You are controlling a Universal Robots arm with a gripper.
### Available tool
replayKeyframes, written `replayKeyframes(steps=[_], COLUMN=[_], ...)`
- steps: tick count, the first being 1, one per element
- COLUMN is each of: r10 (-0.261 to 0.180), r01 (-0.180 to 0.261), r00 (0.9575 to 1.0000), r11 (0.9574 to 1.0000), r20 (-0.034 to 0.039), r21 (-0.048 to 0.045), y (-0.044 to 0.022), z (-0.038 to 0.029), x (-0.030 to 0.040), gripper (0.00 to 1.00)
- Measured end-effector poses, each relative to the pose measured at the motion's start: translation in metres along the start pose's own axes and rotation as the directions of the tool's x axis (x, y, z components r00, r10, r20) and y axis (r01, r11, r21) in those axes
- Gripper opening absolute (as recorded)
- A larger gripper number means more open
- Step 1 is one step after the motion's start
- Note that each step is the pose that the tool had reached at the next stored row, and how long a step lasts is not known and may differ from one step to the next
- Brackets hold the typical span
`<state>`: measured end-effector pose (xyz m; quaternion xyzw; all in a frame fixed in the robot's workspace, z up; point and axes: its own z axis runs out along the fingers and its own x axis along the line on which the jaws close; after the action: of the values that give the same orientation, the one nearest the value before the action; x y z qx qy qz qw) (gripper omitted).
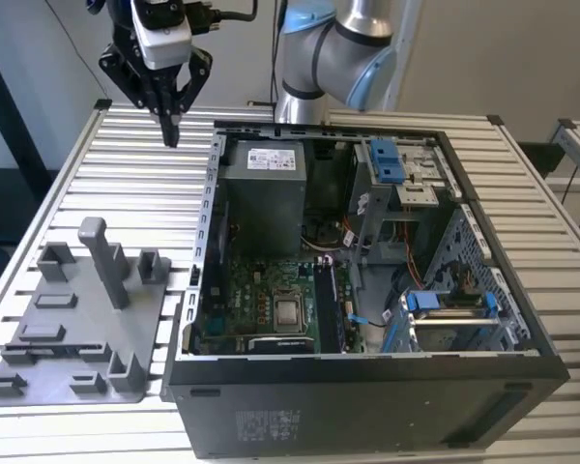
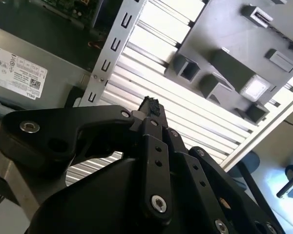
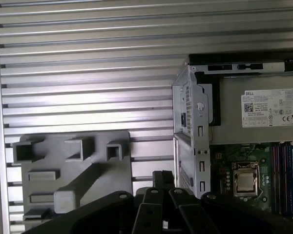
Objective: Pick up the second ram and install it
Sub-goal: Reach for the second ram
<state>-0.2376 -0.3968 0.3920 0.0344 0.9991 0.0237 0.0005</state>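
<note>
My gripper [image 1: 171, 133] hangs high over the slatted table, beyond the grey tray [image 1: 145, 333] and to the exterior view's left of the open computer case [image 1: 205, 222]. Its fingers are shut together with nothing between them, as the second wrist view [image 2: 149, 104] also shows. A thin dark strip, seemingly the second ram [image 1: 27, 346], lies in a holder at the tray's near left end, and it shows as a dark line [image 2: 283, 34] in the second wrist view. Dark memory sticks [image 1: 327, 304] stand in the motherboard slots beside the processor [image 1: 288, 312].
The case holds a grey power supply [image 1: 261, 193], blue drive brackets [image 1: 387, 159] and cables. A tall post [image 1: 99, 256] and several blocks rise from the tray. The arm's base [image 1: 329, 58] stands behind the case. The table's slats [image 3: 88, 73] lie bare under the gripper.
</note>
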Motion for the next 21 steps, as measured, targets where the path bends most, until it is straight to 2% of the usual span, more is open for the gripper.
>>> replayKeyframes(steps=[15,21], r10=[0.000,0.000], r01=[0.000,0.000], r00=[1.0000,1.0000], r11=[1.0000,1.0000], r20=[-0.0021,-0.0076], r21=[0.0002,0.0006], y=[-0.0018,-0.0025], z=[0.0014,0.0016], x=[0.0328,0.0433], gripper=[0.11,0.11])
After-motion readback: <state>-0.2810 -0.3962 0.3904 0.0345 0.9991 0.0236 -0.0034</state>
